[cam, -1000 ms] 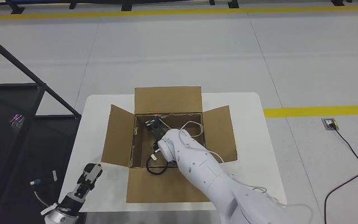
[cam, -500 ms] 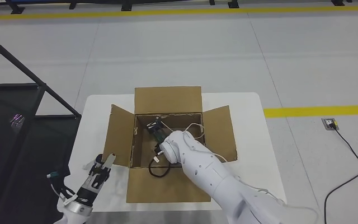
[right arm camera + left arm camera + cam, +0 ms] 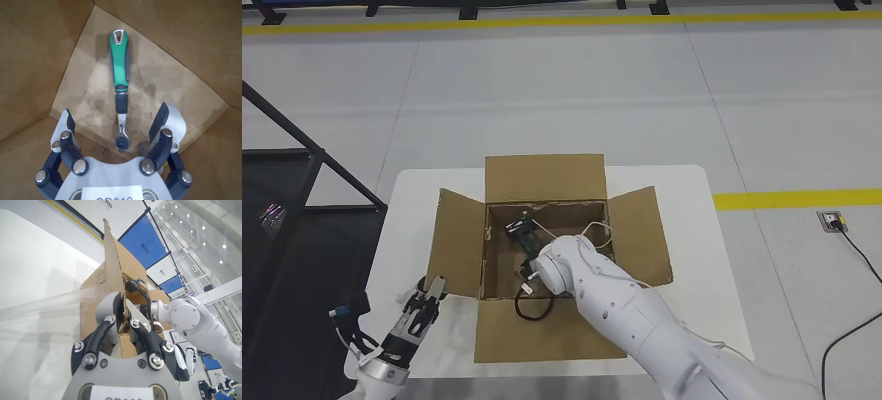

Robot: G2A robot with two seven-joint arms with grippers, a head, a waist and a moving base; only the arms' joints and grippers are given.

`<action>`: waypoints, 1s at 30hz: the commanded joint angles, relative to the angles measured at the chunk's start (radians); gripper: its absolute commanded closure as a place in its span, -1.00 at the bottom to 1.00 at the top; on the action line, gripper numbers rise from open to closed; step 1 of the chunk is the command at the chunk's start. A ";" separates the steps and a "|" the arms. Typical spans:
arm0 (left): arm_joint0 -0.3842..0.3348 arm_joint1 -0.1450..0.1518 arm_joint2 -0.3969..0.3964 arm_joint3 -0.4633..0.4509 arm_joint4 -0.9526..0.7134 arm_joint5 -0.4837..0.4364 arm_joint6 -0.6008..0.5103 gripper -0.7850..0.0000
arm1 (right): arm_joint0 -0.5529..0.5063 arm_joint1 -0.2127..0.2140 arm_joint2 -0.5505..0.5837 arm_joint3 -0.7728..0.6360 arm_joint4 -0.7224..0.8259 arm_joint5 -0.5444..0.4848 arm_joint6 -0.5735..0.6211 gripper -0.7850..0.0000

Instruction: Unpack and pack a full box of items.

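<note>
Item one: cardboard box (image 3: 542, 180), open, all four flaps folded outward, sitting at the centre of the white table (image 3: 692, 200). Item two: left flap (image 3: 457, 240), on the box's 9 o'clock side; you have the left gripper (image 3: 432, 293) at about 8 o'clock from the box centre, and in the left wrist view that left gripper (image 3: 122, 302) has its two fingers pressed together on the flap's ragged cardboard edge, one on each face. Item three: right arm (image 3: 592, 290), coming in from 5 o'clock and dipping into the box. Item four: right gripper (image 3: 115, 108), inside the box, fingers spread wide with nothing between the pads. Item five: ratchet wrench (image 3: 120, 62), green and grey handle, lying flat on the box floor, its metal head under the spread fingers and its handle pointing away toward a floor corner.
</note>
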 commanded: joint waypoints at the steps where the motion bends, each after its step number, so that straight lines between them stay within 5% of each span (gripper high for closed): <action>1: 0.001 0.001 -0.007 0.003 -0.008 -0.009 -0.010 1.00 | -0.010 0.009 0.012 -0.023 -0.013 0.001 0.013 -1.00; 14: -0.004 0.013 -0.046 0.045 -0.069 -0.095 -0.124 1.00 | -0.057 0.049 0.066 -0.140 -0.103 -0.012 0.126 -1.00; 30: 0.014 0.030 -0.090 0.087 -0.111 -0.246 -0.227 1.00 | -0.050 0.025 0.061 -0.135 -0.154 -0.038 0.215 -1.00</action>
